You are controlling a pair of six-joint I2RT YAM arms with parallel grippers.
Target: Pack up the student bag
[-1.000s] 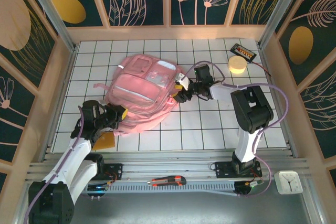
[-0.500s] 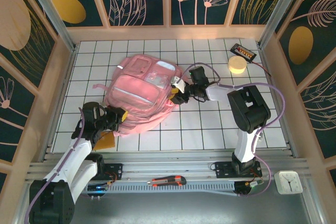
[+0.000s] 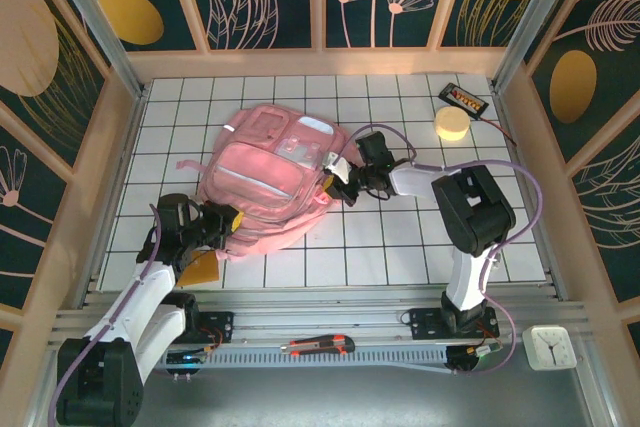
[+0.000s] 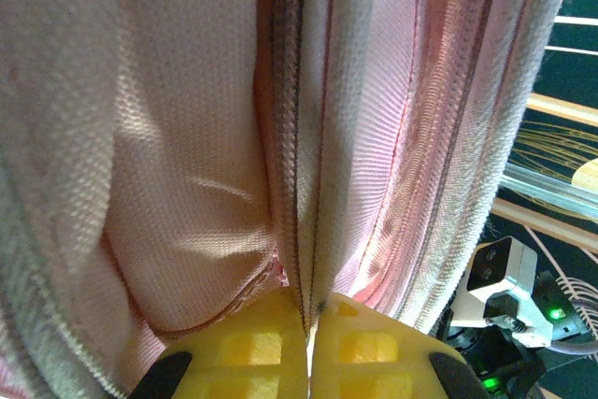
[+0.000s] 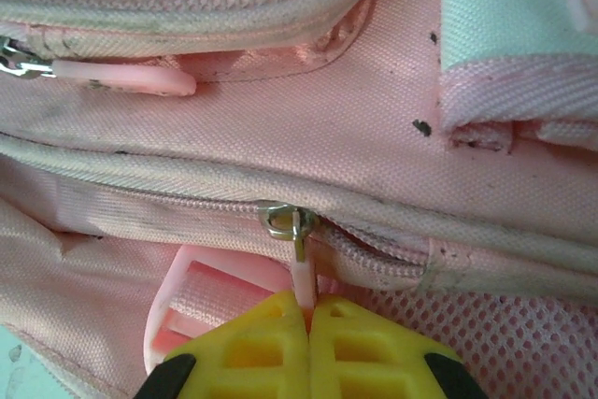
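Note:
The pink student bag [image 3: 270, 182] lies flat in the middle of the tiled table. My left gripper [image 3: 228, 218] is at the bag's near left edge, shut on a fold of its fabric along a zipper seam [image 4: 304, 231]; the yellow fingertips [image 4: 252, 348] pinch that seam. My right gripper [image 3: 340, 179] is at the bag's right side, shut on the pink zipper pull [image 5: 301, 273] that hangs from a metal slider [image 5: 283, 221]. Its yellow fingertips [image 5: 364, 348] meet around the pull. A pink strap buckle [image 5: 201, 301] lies just left of them.
A yellow round thing [image 3: 451, 125] and a black flat item [image 3: 463, 99] sit at the far right of the table. An orange flat piece [image 3: 200, 268] lies under the left arm. A red-handled tool [image 3: 318, 346] rests on the front rail, a small clock [image 3: 551, 346] at the right.
My right gripper has moved left onto the bag's side and closed on the zipper pull. The left gripper has kept its hold on the bag's edge.

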